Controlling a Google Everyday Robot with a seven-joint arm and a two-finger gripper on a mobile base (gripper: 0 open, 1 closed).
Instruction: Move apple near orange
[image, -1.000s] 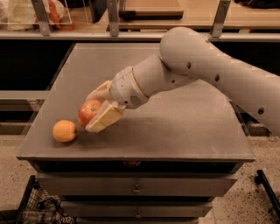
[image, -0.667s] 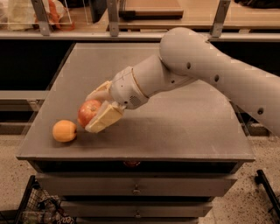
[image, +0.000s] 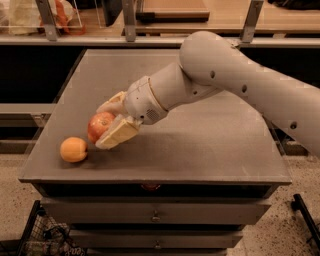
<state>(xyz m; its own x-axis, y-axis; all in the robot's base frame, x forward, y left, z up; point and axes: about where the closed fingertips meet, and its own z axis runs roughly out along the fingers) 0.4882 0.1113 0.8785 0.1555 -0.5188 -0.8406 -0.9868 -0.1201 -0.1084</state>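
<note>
The apple (image: 99, 125), red-orange and shiny, sits between the two cream fingers of my gripper (image: 104, 127), low over the grey tabletop (image: 200, 145) near its front left. The gripper is opening around it, one finger (image: 118, 134) in front and one behind. The orange (image: 73, 149), small and matte yellow-orange, lies on the table just left of and in front of the apple, a short gap away. My white arm (image: 225, 80) reaches in from the right.
The table's front edge (image: 150, 181) runs just below the orange, with drawers (image: 155, 215) under it. A shelf rail (image: 150, 40) with posts runs behind the table. A wire basket (image: 35, 235) stands on the floor at lower left.
</note>
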